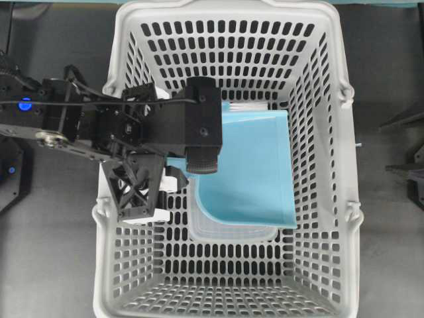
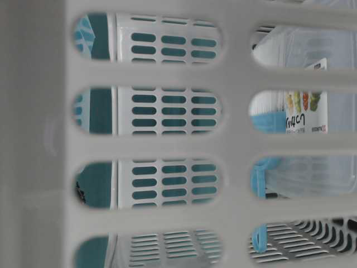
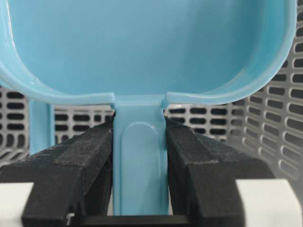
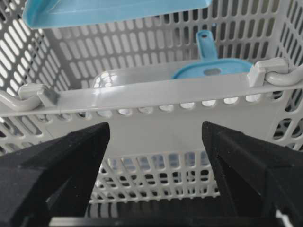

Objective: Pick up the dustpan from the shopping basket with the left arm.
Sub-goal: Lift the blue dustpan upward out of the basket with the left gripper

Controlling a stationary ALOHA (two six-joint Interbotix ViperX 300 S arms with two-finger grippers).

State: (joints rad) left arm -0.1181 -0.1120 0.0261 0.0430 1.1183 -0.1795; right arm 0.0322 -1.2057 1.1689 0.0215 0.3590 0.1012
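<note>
The light blue dustpan (image 1: 255,172) hangs inside the grey shopping basket (image 1: 331,132), above the things on its floor. My left gripper (image 1: 173,165) reaches in over the left wall and is shut on the dustpan's handle. In the left wrist view both fingers press the sides of the handle (image 3: 139,165), and the scoop (image 3: 147,47) fills the view ahead. The right wrist view shows the dustpan (image 4: 109,12) high up, beyond the basket's rim (image 4: 151,94). My right gripper (image 4: 156,137) is open and empty outside that wall.
A clear plastic container (image 1: 232,228) lies on the basket floor under the dustpan; its label shows in the table-level view (image 2: 304,111). A blue hand brush (image 4: 210,68) lies beside it, its white bristles (image 1: 248,106) showing past the wrist. Basket walls enclose the left gripper.
</note>
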